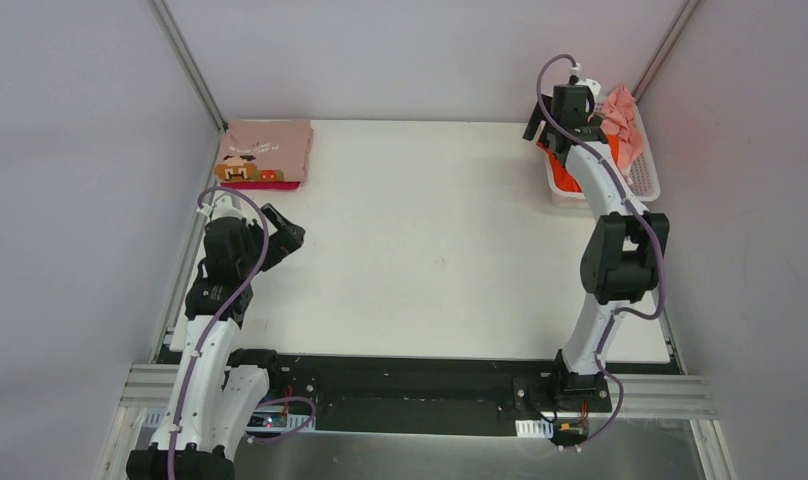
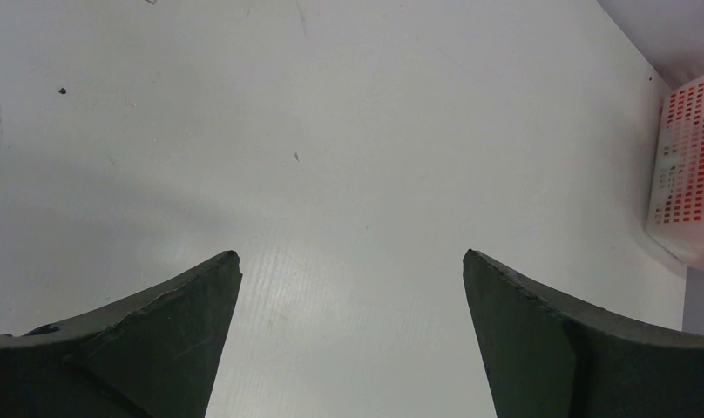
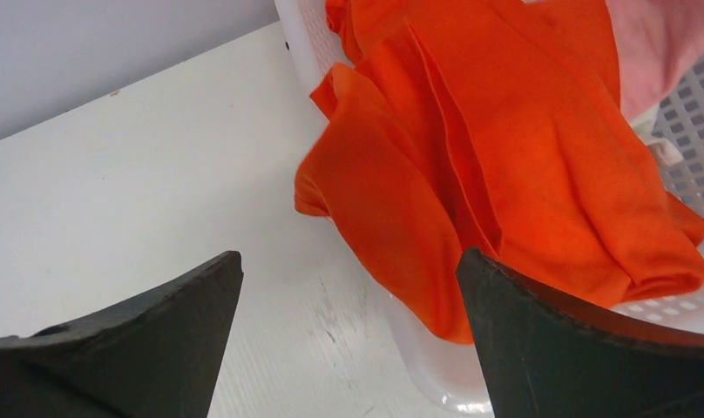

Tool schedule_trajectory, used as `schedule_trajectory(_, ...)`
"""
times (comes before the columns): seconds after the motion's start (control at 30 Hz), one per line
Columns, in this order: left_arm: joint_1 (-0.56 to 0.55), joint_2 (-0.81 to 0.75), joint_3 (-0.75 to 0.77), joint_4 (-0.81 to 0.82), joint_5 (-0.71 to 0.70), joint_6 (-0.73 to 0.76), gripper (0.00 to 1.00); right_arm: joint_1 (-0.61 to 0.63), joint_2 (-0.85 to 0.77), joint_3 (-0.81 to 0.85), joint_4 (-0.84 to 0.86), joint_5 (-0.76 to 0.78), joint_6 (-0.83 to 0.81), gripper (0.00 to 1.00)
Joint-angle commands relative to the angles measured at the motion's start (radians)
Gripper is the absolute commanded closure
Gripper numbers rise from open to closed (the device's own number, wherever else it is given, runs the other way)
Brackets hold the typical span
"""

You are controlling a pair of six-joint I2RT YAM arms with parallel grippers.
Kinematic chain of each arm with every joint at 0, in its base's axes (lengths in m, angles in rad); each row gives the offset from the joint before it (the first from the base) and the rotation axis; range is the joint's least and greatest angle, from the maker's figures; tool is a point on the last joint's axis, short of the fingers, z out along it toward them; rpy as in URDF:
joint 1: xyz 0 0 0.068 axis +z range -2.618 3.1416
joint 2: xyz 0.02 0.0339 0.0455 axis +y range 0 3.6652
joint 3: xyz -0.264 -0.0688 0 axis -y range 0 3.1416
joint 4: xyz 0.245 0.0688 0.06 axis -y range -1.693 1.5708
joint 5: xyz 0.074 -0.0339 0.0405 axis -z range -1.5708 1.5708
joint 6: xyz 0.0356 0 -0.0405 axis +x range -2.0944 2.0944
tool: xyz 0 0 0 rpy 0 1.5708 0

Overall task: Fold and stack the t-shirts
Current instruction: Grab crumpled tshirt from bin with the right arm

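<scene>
White desk (image 1: 430,240) is holding the folded dusty-pink t-shirt (image 1: 268,150) far left, while your right fingers (image 3: 131,348) are hovering spread wide by the orange t-shirt (image 3: 523,157) spilling over the basket (image 3: 693,104) wall. You should be pinching one hanging edge and lifting slowly; your left fingers (image 2: 131,348) are gaping empty.

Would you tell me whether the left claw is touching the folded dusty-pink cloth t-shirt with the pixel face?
Apart. The top external view shows bare white table between the left claw and the folded dusty-pink pixel-face t-shirt.
</scene>
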Motion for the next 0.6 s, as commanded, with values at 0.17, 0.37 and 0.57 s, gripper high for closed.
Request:
schedule_trajectory(0.17, -0.009, 0.009, -0.007, 0.006, -0.051, 0.015, 0.00, 0.021, 0.218, 0.257, -0.020, 0.118, -0.075, 0.10)
schedule_trajectory(0.37, -0.008, 0.018, -0.007, 0.006, -0.051, 0.013, 0.00, 0.021, 0.265, 0.292, -0.027, 0.209, -0.069, 0.20)
schedule_trajectory(0.57, -0.009, 0.023, -0.008, 0.005, -0.055, 0.012, 0.00, 0.021, 0.277, 0.296, -0.014, 0.220, -0.062, 0.58)
